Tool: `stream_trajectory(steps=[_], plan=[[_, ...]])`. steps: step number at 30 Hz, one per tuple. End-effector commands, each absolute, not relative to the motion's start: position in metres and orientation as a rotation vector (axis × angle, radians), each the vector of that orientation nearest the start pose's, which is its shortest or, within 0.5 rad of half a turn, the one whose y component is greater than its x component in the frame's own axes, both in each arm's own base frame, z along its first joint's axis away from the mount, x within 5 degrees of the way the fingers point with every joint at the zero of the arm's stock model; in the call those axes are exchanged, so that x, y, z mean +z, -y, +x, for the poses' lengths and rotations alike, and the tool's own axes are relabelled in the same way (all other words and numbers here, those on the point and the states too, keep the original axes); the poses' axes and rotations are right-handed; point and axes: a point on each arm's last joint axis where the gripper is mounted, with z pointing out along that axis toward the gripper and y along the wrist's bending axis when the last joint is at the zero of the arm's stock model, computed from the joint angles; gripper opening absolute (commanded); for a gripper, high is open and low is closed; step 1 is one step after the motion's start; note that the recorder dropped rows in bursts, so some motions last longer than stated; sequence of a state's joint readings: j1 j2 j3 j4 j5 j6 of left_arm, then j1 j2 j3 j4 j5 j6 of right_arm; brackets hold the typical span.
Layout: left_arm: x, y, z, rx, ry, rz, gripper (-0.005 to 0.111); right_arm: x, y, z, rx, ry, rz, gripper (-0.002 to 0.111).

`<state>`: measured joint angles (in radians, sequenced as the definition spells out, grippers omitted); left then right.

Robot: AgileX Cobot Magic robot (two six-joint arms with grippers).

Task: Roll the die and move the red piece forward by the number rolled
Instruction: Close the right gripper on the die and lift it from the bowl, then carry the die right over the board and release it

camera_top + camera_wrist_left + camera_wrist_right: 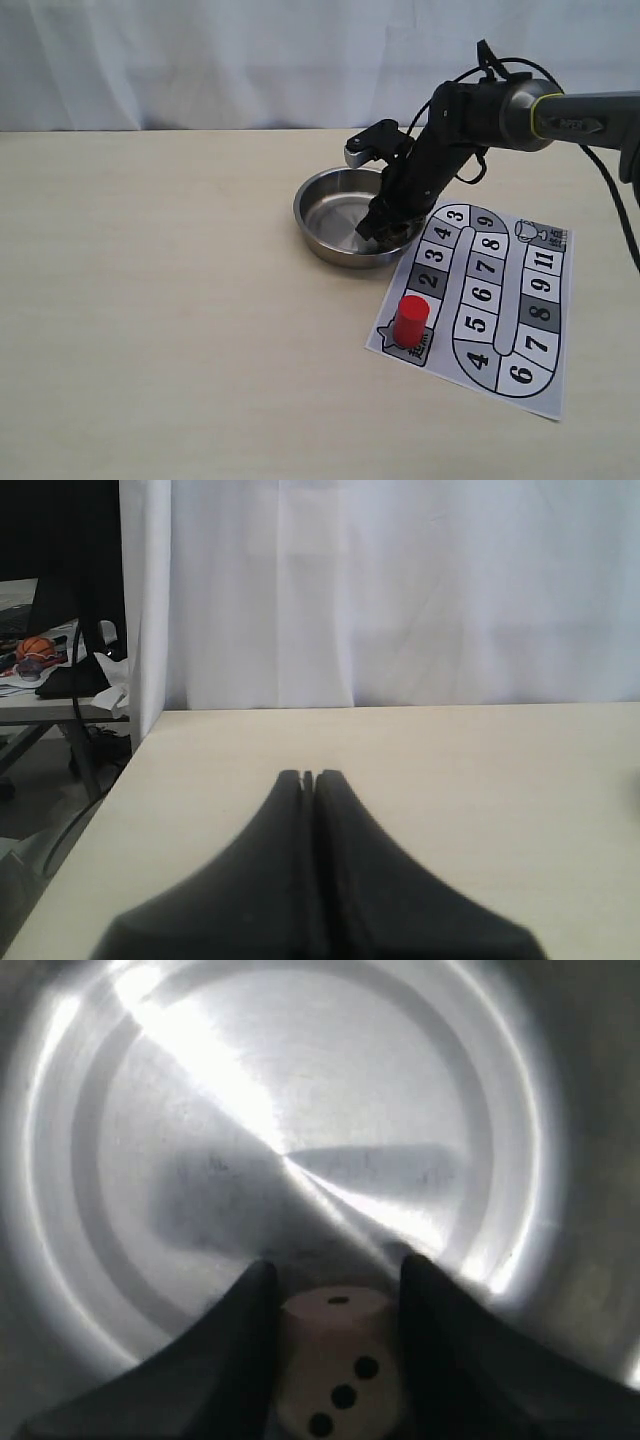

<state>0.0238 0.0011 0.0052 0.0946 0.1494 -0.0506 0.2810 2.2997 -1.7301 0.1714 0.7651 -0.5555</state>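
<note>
Jaws on my right arm point(440, 140) are closed to about the die's width and appear to pinch it on two opposite sides. The left jaws are pressed fully together with nothing between them, parked over a bare stretch of desk point(150, 300), I take it to keep clear of the play area. The board point(545, 360) lies flat on the desk at the right, its numbered track winding away from a star square at the near left corner. Its far corner sits just beside the steel bowl point(325, 205), which I judge is there to stop the roll from escaping. The right arm reaches down into that bowl so the release happens low and inside the rim. The red piece point(411, 319) stands upright on the star square, long axis vertical, next to square 2 and not yet advanced. The die point(335, 1370) is held just above or on the bowl floor; I cannot tell which. Its three-pip face is turned to the wrist camera and a one-pip face looks out past the fingertips. Being a cube, it has no long axis.
</note>
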Motion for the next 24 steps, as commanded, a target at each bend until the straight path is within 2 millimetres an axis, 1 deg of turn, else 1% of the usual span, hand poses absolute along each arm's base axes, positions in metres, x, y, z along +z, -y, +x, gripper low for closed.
stream_trajectory(steps=[1,3,4,10,13,16,18,22,24], plan=[[0.200,-0.003,0.056,0.059,-1.627,0.003,0.000,0.128,-0.144,0.458,0.143,-2.601,-0.977,0.016],[0.200,-0.003,0.056,0.059,-1.627,0.003,0.000,0.128,-0.146,0.459,0.166,-2.596,-0.953,0.006],[0.200,-0.003,0.056,0.059,-1.627,0.003,0.000,0.129,-0.147,0.459,0.181,-2.591,-0.934,0.004],[0.200,-0.003,0.056,0.059,-1.627,0.003,0.000,0.142,-0.153,0.461,0.272,-2.554,-0.830,0.004],[0.200,-0.003,0.056,0.059,-1.627,0.003,0.000,0.155,-0.153,0.459,0.282,-2.538,-0.823,0.004],[0.200,-0.003,0.056,0.059,-1.627,0.003,0.000,0.170,-0.152,0.457,0.306,-2.549,-0.737,0.004],[0.200,-0.003,0.056,0.059,-1.627,0.003,0.000,0.183,-0.152,0.454,0.312,-2.550,-0.720,0.004],[0.200,-0.003,0.056,0.059,-1.627,0.003,0.000,0.203,-0.147,0.447,0.297,-2.568,-0.693,0.004],[0.200,-0.003,0.056,0.059,-1.627,0.003,0.000,0.211,-0.142,0.443,0.244,-2.597,-0.691,0.004]])
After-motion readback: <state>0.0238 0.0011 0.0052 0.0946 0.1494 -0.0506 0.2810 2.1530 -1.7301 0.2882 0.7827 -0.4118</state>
